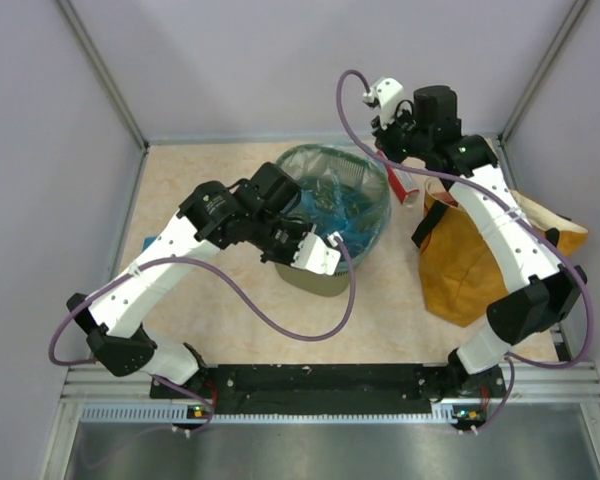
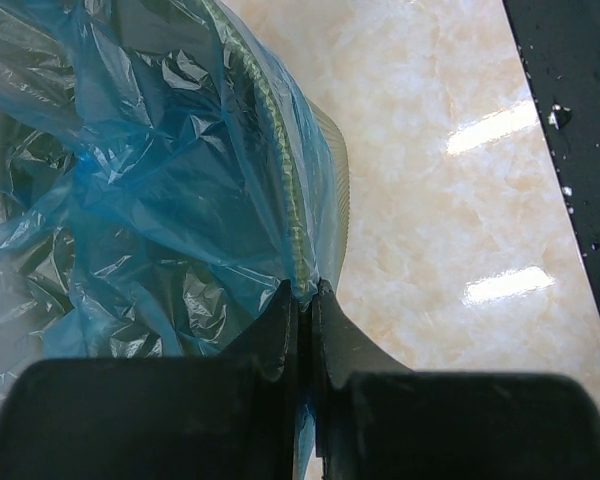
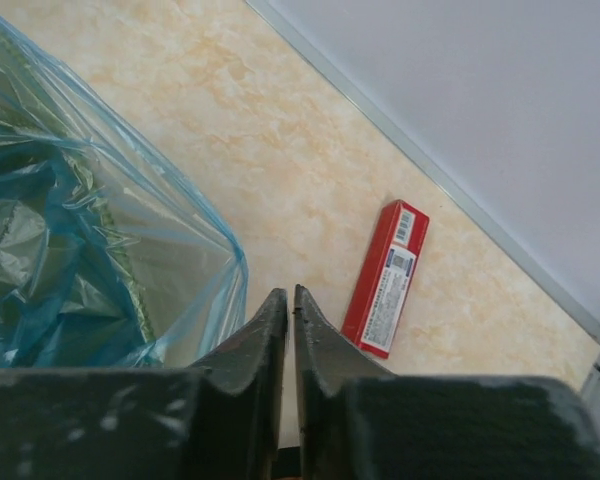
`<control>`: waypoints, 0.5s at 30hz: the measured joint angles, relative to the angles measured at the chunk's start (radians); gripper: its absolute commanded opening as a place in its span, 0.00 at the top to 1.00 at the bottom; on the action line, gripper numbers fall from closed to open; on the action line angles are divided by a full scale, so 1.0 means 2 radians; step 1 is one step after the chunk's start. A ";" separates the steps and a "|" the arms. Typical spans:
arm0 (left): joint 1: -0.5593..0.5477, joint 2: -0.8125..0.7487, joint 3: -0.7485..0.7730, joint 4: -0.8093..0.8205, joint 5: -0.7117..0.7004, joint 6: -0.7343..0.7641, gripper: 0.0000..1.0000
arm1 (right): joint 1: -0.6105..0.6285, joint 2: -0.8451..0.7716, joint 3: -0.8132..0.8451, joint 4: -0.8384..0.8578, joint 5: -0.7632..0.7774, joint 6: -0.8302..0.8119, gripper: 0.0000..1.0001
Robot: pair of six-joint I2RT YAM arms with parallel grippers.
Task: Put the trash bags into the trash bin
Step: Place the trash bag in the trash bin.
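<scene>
Trash bag (image 1: 332, 195) sits in trash bin (image 1: 318, 283), mid table. Left gripper (image 2: 300, 296) clamped on film at near rim: draw hem over rim gently, thin film tears. Right gripper (image 3: 287, 300) together, empty, at far-right hem; should steady that side.

Blue trash bag (image 1: 342, 200) inside olive bin (image 1: 315, 283)

No words, brand or number can be read. The one printed thing is the red box (image 3: 385, 278), lying right of centre in the right wrist view. A white label (image 3: 383, 300) on its middle and lower part bears fine lines of print too small to make out. A white patch at its upper end shows a barcode (image 3: 406, 226), its digits illegible.
</scene>
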 measured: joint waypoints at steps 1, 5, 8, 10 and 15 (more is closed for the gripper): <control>0.000 0.000 0.000 0.001 0.000 -0.001 0.99 | -0.004 0.000 0.000 0.000 -0.006 0.005 0.76; 0.001 0.000 -0.002 0.007 -0.001 -0.002 0.99 | -0.025 0.000 0.001 -0.002 -0.049 0.033 0.49; 0.001 0.000 -0.003 0.013 -0.001 -0.002 1.00 | -0.042 0.000 0.012 -0.010 -0.095 0.054 0.46; 0.001 0.000 -0.004 0.014 -0.001 0.001 1.00 | -0.051 -0.001 0.018 -0.010 -0.121 0.066 0.45; 0.001 0.000 -0.005 0.010 -0.003 0.022 0.87 | -0.056 -0.005 0.018 -0.012 -0.152 0.086 0.45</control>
